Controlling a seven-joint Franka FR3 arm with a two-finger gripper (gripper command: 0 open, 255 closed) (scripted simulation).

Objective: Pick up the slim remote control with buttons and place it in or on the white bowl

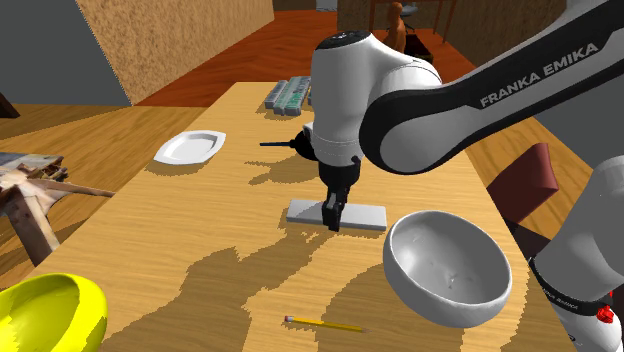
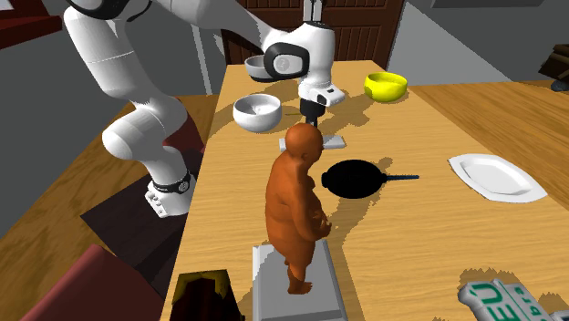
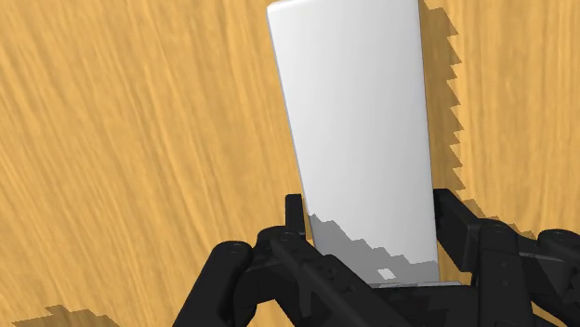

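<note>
1. White and plain, with no buttons drawn, the remote (image 3: 358, 121) lies flat on the wooden table (image 1: 200, 250), just beside the white bowl (image 1: 440, 262).
2. The gripper (image 3: 369, 209) is down over it. The jaws appear clamped on its long edges, though shadow there makes contact hard to confirm.
3. Risk: the grip sits near the middle of the remote, with a free part on each side. Either free part could sag or pivot between the pads on lifting.
4. Risk: smooth, thin sides give little purchase, so a quick lift might let the remote slip out.
5. Risk: the bowl is close, so a low carry could knock its rim and shove it.
6. Writing: "FRANKA EMIKA" (image 1: 540, 72) runs along the arm. The remote carries no readable print.
</note>
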